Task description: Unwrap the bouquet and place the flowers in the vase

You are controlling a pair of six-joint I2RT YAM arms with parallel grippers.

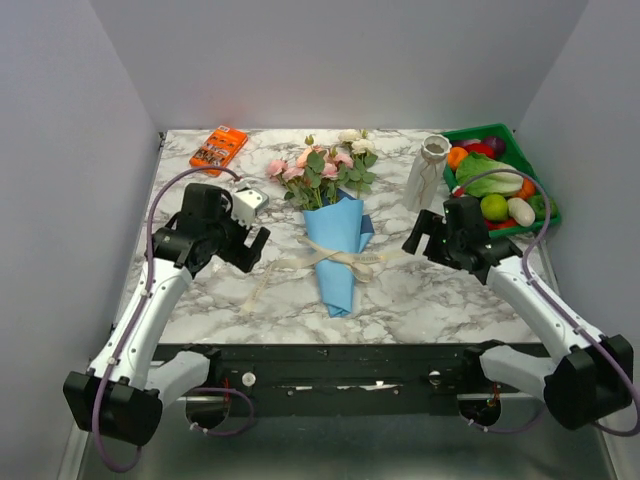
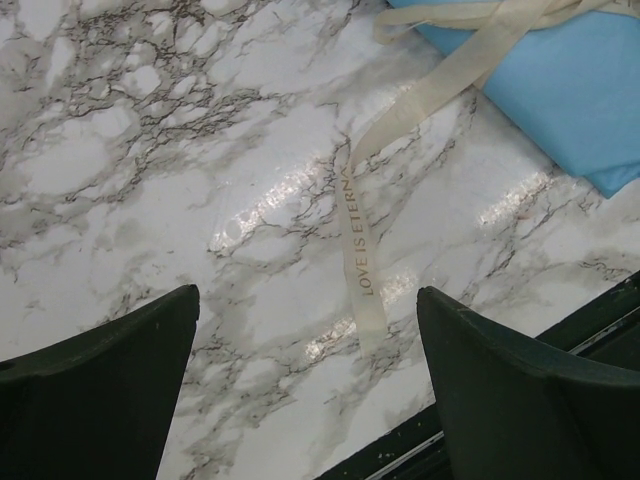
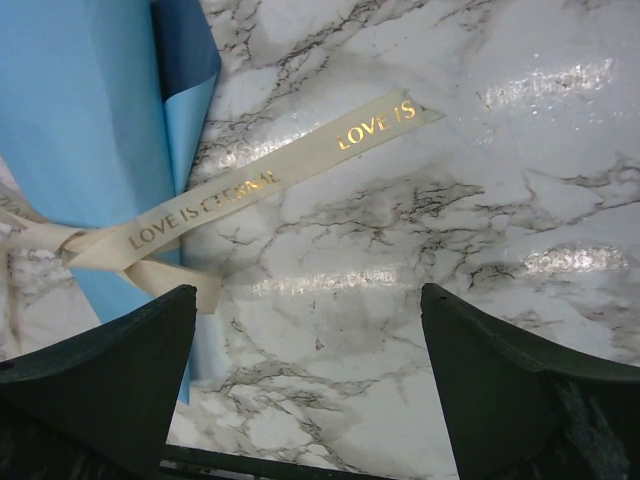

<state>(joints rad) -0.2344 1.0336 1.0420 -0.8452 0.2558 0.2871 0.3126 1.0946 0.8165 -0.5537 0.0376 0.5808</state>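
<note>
Top view: we've got the bouquet [image 1: 335, 225] lying flat mid-table, blooms toward 12 o'clock and cone tip toward 6. We see the flowers [image 1: 322, 168] sitting inside the blue paper cone [image 1: 338, 235]. The cream ribbon [image 1: 345, 258] is tied round the cone's middle, with tails trailing toward 8 and 3 o'clock over the marble table [image 1: 430, 295]. We read the vase [image 1: 428, 172] as upright at about 2 o'clock from the bouquet, just beside the green tray [image 1: 495, 129] of toy vegetables [image 1: 490, 180] and apart from the flowers. An orange pack [image 1: 219, 148] lies at the 11 o'clock corner. Our left gripper [image 2: 307, 292] is at 9 o'clock of the cone, jaws spread wide, nothing pinched. Its wrist view shows a ribbon tail printed LOVE IS ETERNAL on the marble between the fingers; we can't tell if it touches them. Our right gripper [image 3: 307, 290] is at 3 o'clock of the cone, jaws also spread wide, gripping nothing. Its wrist view shows the knot, the cone edge and a lettered tail beyond the fingers.
</note>
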